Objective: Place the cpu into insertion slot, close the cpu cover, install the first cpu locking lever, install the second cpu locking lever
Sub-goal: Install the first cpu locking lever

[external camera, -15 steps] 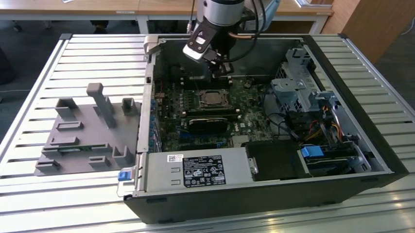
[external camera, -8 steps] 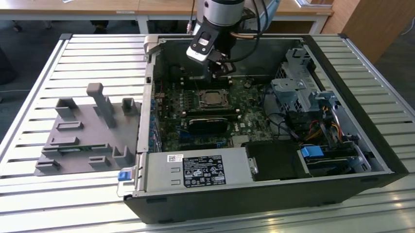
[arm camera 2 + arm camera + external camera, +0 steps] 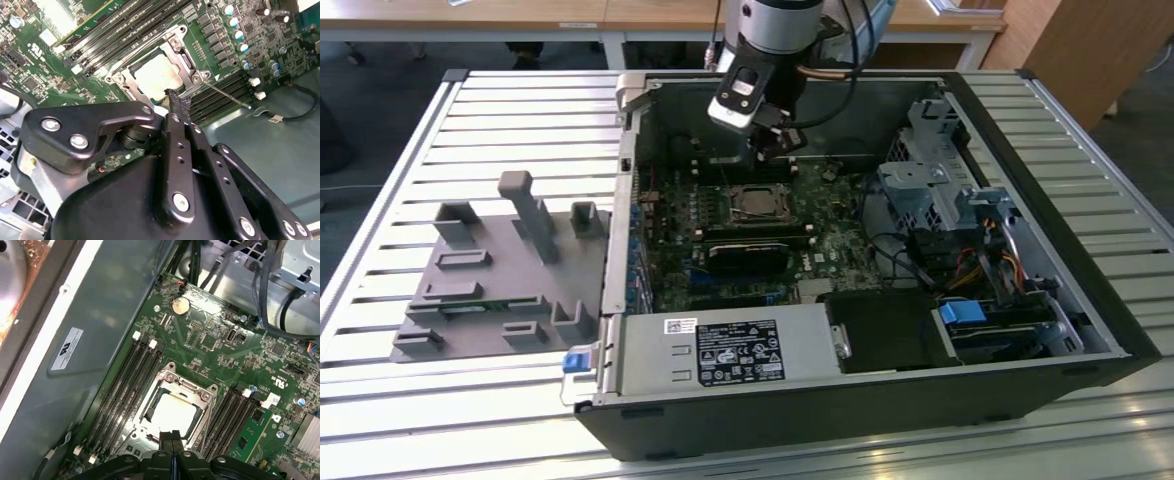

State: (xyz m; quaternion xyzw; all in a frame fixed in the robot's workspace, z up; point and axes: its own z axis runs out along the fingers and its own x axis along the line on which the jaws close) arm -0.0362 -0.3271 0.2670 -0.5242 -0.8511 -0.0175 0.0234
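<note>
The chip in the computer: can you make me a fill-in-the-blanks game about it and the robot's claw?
1. The chip is set into a ____ circuit board.
2. A silvery metal frame lies around the chip's pale top, whose shape is ____.
3. The gripper, right by the frame's edge, has its fingers ____, not open.
4. In the exterior view, the grey holder lies outside the computer case, on that view's ____.
Missing words: green; square; shut; left.
</note>
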